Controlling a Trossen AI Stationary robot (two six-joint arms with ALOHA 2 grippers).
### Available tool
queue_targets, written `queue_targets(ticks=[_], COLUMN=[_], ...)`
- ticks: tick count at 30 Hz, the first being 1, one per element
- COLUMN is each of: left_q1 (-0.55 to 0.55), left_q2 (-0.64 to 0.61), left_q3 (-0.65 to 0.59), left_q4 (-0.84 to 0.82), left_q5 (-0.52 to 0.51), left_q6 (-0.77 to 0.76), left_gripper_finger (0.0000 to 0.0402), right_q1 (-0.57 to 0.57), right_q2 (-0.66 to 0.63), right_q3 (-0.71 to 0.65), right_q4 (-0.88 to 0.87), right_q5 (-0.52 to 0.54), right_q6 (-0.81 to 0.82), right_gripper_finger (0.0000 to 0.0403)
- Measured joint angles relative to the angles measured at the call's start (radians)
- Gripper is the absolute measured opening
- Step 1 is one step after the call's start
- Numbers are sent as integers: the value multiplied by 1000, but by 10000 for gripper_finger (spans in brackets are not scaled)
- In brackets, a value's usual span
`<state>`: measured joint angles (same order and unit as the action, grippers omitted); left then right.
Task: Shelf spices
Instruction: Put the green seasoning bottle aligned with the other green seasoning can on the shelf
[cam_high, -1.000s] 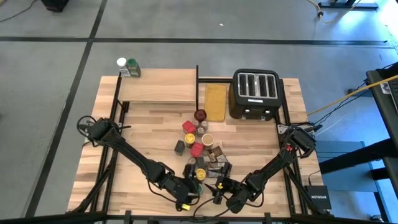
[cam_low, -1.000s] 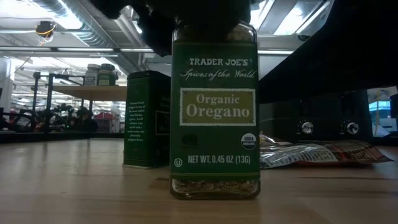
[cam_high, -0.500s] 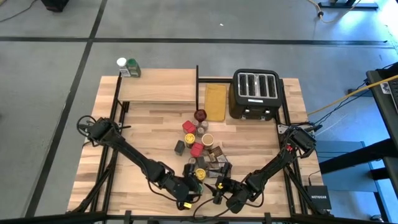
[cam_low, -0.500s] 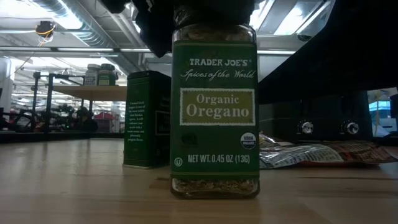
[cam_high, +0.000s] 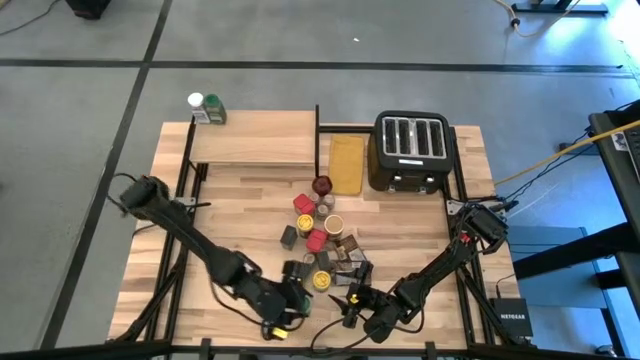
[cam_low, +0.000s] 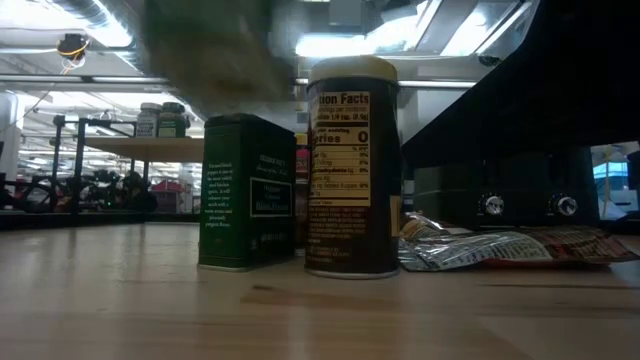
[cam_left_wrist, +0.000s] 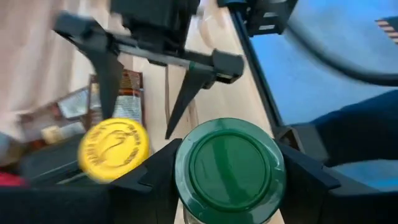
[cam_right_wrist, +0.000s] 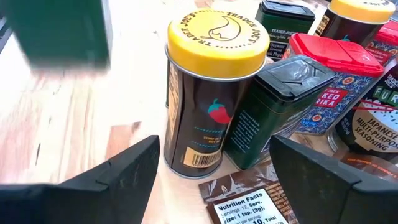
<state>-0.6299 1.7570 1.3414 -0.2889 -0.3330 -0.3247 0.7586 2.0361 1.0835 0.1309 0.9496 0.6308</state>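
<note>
My left gripper (cam_high: 296, 290) is near the table's near edge, shut on the green-lidded oregano jar (cam_left_wrist: 230, 165), which shows only as a blur (cam_low: 205, 50) in the low view. My right gripper (cam_high: 348, 310) waits open beside it, facing the yellow-lidded dark jar (cam_right_wrist: 214, 93) and the dark green tin (cam_right_wrist: 283, 106). The other spices (cam_high: 320, 235) stand and lie in a cluster mid-table. The shelf (cam_high: 255, 137) stands at the far left, with two jars (cam_high: 205, 105) on its far left corner. My left gripper holds the oregano jar at its green lid (cam_left_wrist: 186, 168), pinched between the two fingers (cam_left_wrist: 149, 177), one on each side. The fingers come from above, pointing down. The jar hangs upright below them, lifted clear of the table.
A black toaster (cam_high: 412, 150) stands at the far right, with a tan-yellow board (cam_high: 347, 163) and a dark red knob (cam_high: 322, 185) beside it. Flat packets (cam_low: 480, 248) lie right of the jars. Bare wood lies left of the cluster (cam_high: 230, 215).
My left gripper has lifted the oregano jar off the table and carried it up and toward the table's left. Where the jar stood in the low view, the yellow-lidded dark jar and the green tin now show. The left arm has swung leftward.
</note>
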Motion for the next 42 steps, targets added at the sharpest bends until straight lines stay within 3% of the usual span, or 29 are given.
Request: queue_targets(ticks=[9, 14, 19, 22, 25, 32, 42], left_q1=[71, 237, 481, 652, 837, 1194, 1509], left_q2=[-299, -451, -565, -615, -640, -608, -427], left_q3=[64, 65, 65, 59, 57, 57, 56], left_q4=[-311, -486, -617, -625, -618, -621, -576], left_q5=[-91, -99, -90, -11, 147, 442, 623], left_q6=[126, 208, 341, 441, 538, 733, 834], left_gripper_finger=[193, 194, 194, 194, 194, 195, 195], right_q1=[-1, -25, -107, -172, -237, -338, -388], right_q2=[0, 0, 0, 0, 0, 0, 0], right_q3=[0, 0, 0, 0, 0, 0, 0], right_q4=[3, 8, 39, 64, 69, 73, 87], right_q5=[3, 18, -104, -181, -250, -441, -538], right_q6=[-7, -19, -136, -231, -305, -409, -509], right_gripper_finger=[309, 309, 309, 309, 309, 309, 309])
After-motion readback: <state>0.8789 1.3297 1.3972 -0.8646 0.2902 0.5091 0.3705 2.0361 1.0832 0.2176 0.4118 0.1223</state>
